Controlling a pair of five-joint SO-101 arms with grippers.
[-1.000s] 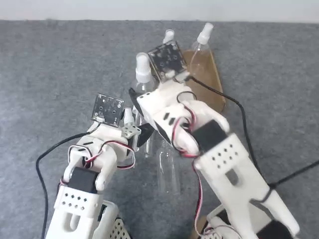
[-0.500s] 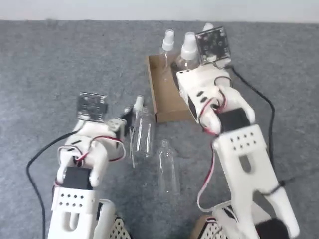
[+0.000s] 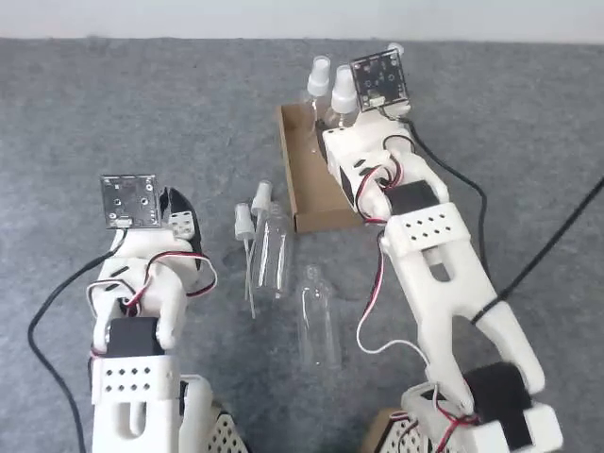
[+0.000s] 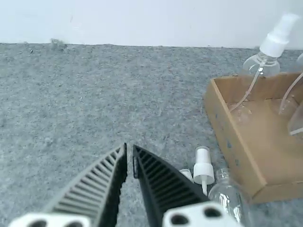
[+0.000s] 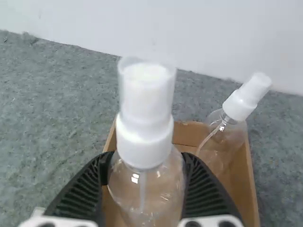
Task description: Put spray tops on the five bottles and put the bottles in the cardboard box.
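Right wrist view showed the right gripper (image 5: 144,165) pinching the held bottle (image 5: 144,137), capped and upright, by its shoulders over the cardboard box (image 5: 252,184), evidently for setting down near a standing bottle (image 5: 232,123) there; the left gripper (image 4: 130,153) hung empty, jaws all but pressed together, near a loose spray top (image 4: 202,168); a lying bottle (image 3: 318,321), judged uncapped, awaited it outside the box

Legible text, numbers or signs: none. The outer side wall of the cardboard box (image 4: 227,137) carries a row of small blue printed marks. In the left wrist view these marks are too small to read as characters.
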